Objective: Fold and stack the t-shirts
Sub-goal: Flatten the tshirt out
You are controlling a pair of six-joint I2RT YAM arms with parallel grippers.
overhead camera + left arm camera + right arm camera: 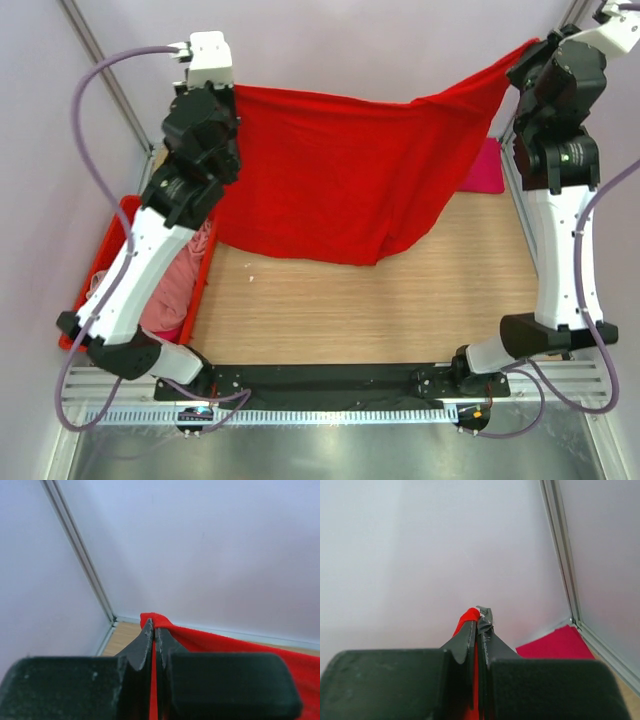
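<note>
T-shirt (pixel 330 180) hangs stretched from left claw (pixel 154 626) to right claw (pixel 479 615).

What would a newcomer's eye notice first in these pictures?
The bright red t-shirt hangs spread in the air over the far side of the table, pinched at its upper corners by the left gripper and the right gripper. A magenta t-shirt lies in the far right corner, and a red bin at the left edge holds pink fabric.
</note>
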